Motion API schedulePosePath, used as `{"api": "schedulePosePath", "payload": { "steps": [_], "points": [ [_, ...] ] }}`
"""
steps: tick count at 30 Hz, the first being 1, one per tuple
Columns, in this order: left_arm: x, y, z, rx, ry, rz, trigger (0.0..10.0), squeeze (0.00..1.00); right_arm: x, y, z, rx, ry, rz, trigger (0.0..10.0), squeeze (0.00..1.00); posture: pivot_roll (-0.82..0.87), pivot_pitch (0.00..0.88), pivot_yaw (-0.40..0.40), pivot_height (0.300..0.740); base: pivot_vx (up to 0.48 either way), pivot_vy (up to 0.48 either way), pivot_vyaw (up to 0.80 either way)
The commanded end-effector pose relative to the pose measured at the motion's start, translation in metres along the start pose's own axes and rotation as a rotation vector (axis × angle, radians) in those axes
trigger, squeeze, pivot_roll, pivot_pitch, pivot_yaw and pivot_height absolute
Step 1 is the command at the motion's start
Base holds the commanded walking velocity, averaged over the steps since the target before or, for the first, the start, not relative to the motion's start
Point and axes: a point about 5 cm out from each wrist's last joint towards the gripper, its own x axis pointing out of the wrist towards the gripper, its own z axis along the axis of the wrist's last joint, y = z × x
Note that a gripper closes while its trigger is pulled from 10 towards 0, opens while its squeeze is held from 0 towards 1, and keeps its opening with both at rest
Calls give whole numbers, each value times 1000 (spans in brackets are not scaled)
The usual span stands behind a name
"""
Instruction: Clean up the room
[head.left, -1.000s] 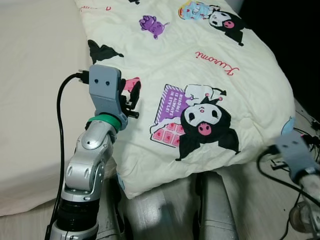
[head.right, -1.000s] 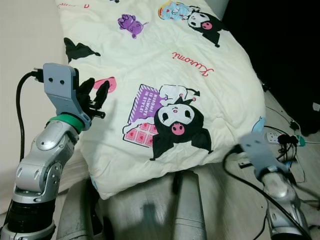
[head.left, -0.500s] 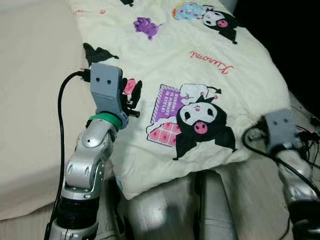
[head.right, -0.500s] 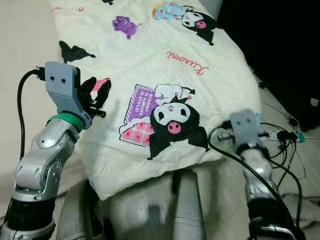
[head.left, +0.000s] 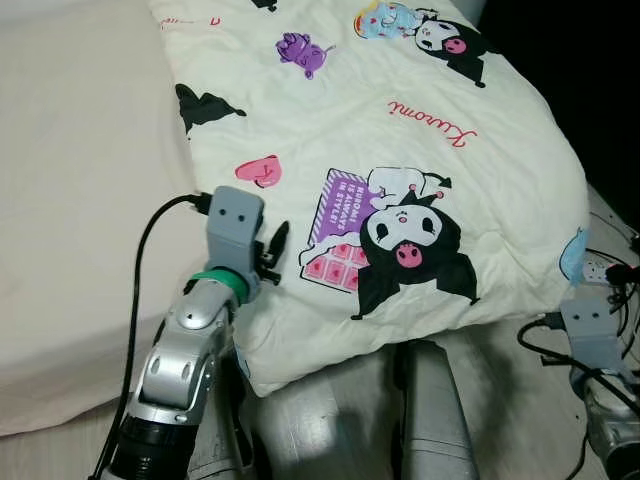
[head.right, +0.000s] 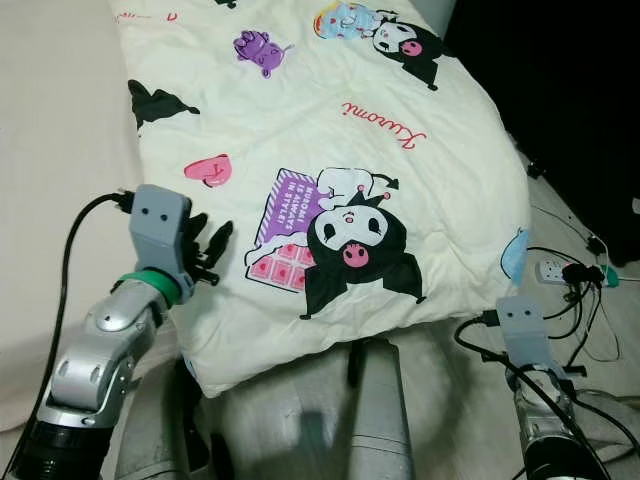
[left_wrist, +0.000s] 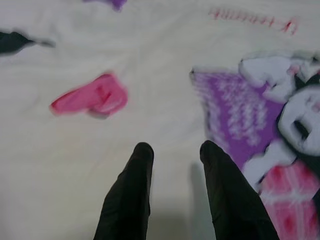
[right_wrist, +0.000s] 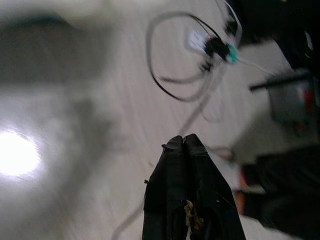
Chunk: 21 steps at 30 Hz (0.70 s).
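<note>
The left gripper (left_wrist: 172, 150) hovers with fingers spread over the cartoon-print blanket (head.left: 400, 150) on the bed (head.left: 70, 200). The right gripper (right_wrist: 184, 142), fingers pressed together, hangs above the floor (right_wrist: 75, 150) near tangled cables (right_wrist: 185, 75).

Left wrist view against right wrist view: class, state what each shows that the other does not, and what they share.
Left wrist: open left gripper over the quilt, near a pink heart and purple print.
Right wrist: shut right gripper above the floor, with cables and a power strip.
Shared: two black fingers pointing forward over a pale surface.
</note>
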Motion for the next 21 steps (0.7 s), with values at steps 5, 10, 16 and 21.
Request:
{"api": "schedulePosePath", "payload": {
  "steps": [5,10,16,21],
  "points": [
    [6,-25,3,33,-40,-141,10000,0,-3,9,29,92,-227,85,10000,0,-83,236,118,526,0,0,0],
    [8,-35,-31,161,86,-221,10000,0,-14,28,93,196,-549,203,10000,0,-82,223,122,526,0,0,0],
    [-19,12,-99,324,316,-104,10000,0,-13,32,131,208,-649,204,10000,0,-73,216,122,526,0,0,0],
    [-46,46,-101,320,355,-42,10000,0,-13,35,126,190,-637,223,10000,0,-52,213,125,526,0,0,0]
  ]
}}
